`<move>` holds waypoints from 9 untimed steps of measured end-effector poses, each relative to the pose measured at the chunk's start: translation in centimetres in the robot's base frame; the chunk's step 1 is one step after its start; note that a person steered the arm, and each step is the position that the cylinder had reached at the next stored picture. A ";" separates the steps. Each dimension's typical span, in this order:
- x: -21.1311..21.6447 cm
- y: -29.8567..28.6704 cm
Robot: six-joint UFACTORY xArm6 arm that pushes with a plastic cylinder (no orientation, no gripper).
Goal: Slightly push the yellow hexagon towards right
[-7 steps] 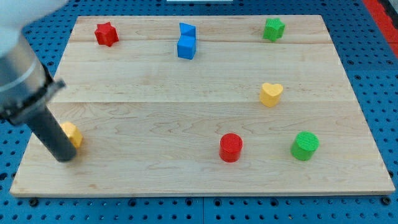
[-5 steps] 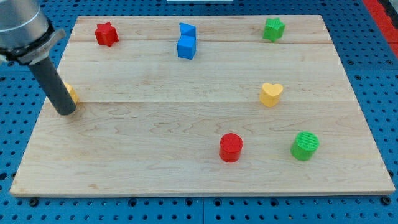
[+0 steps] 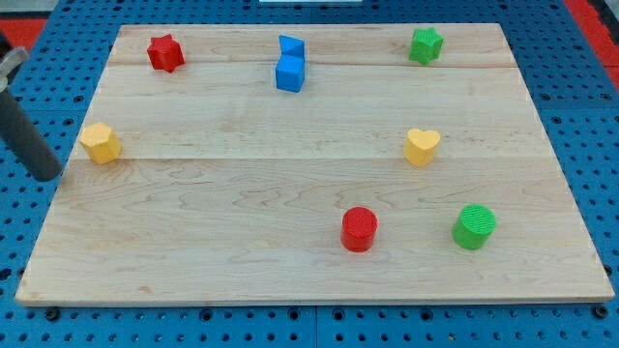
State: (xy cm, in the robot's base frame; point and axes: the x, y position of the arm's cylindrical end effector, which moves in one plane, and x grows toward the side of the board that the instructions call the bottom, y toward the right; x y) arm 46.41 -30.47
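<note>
Leftward, my tip has cleared yellow hexagon, seemingly apart.

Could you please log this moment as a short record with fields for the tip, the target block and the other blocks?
tip: my tip, off the board's left edge, left of and slightly below the yellow hexagon, apart
target: yellow hexagon, near the wooden board left edge
others: red star, blue blocks, green star, yellow heart, red cylinder, green cylinder
</note>
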 end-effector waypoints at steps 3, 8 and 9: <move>-8.4 6.3; -4.0 0.3; -4.2 5.4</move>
